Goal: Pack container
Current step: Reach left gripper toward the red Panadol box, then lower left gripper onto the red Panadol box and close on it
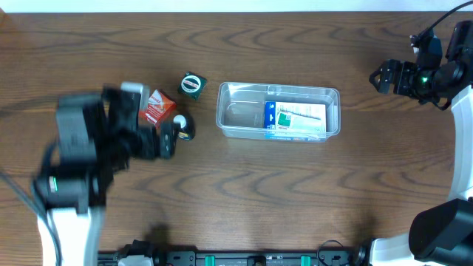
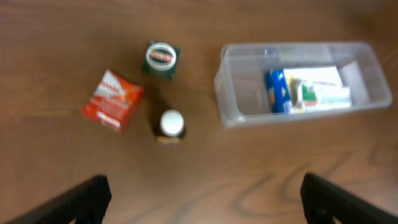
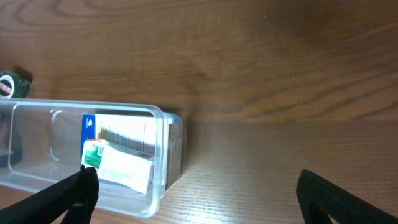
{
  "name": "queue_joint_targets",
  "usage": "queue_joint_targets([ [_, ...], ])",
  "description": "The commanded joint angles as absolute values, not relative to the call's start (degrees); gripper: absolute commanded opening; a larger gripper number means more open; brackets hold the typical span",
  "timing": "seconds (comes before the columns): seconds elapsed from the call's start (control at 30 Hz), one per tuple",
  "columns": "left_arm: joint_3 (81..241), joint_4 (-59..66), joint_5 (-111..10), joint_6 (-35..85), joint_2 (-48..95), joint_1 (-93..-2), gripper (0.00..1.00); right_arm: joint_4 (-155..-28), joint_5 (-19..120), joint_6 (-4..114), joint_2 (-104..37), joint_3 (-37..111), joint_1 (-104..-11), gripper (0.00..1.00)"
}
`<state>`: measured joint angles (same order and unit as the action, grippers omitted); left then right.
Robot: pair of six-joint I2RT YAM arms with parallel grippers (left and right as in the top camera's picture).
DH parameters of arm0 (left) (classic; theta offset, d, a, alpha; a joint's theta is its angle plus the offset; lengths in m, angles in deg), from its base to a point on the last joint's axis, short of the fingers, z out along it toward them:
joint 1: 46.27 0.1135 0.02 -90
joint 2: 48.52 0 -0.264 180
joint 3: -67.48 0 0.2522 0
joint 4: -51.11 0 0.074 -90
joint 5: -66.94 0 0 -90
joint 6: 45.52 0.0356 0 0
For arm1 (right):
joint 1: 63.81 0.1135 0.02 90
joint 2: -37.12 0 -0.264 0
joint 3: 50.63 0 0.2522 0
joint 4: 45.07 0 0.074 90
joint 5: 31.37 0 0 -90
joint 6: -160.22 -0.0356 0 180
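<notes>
Left tool [image 2: 205,200] released, fingers [image 2: 87,196] spread wide at the lower corners of its own view, nothing between them. Ahead of it and off to the right, the container [image 2: 249,84]: clear, shallow, upright on the brown wood surface [image 2: 62,31], with a blue and white box [image 2: 308,90] lying flat inside, toward the end farther from this tool. Ahead and to the left, a red packet [image 2: 112,101]; beyond that, a small green tin [image 2: 161,59] with a round label on top; closest in, just left of the tool's centre line, a little bottle [image 2: 171,124] with a white cap, near the packet and apart from the container. Seen from overhead, blurred, high over the packet and bottle. Right tool [image 3: 196,199] likewise released, fingers wide, gripping nothing, well apart from the container, with its near end ahead and to the left and the green tin past its far end.
</notes>
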<state>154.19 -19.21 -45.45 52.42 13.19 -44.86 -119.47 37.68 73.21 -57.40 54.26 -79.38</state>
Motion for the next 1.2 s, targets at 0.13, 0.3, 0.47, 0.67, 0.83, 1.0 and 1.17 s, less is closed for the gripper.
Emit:
queue_joint_targets([
  [0.13,165.38,-20.43,-40.97,60.09,27.71,-44.62,0.98,-119.5,37.42,72.83,-56.74,54.94,-79.55,0.99],
  [0.3,165.38,-19.58,-40.58,60.2,29.94,-44.62,0.98,-119.5,37.42,72.83,-56.74,54.94,-79.55,0.99],
  [0.47,165.36,-14.31,-37.26,63.98,30.5,-44.6,0.98,-119.5,37.42,72.83,-56.74,54.94,-79.55,0.99],
  [0.67,165.38,-6.9,-33.87,67.42,34.64,-44.55,0.98,-119.5,37.4,72.83,-56.74,54.94,-79.53,0.99],
  [0.83,165.38,-6.25,-27.0,71.61,41.91,-44.55,0.98,-119.5,37.42,72.83,-56.74,54.94,-79.55,0.99],
  [1.0,165.38,-5.37,-26.11,72.95,48.89,-43.42,0.98,-119.47,37.42,72.83,-56.74,54.94,-79.55,0.99],
  [1.17,165.38,-5.35,-27.92,72.95,54.37,-42.11,0.98,-119.5,37.42,72.83,-56.74,54.94,-79.55,0.99],
])
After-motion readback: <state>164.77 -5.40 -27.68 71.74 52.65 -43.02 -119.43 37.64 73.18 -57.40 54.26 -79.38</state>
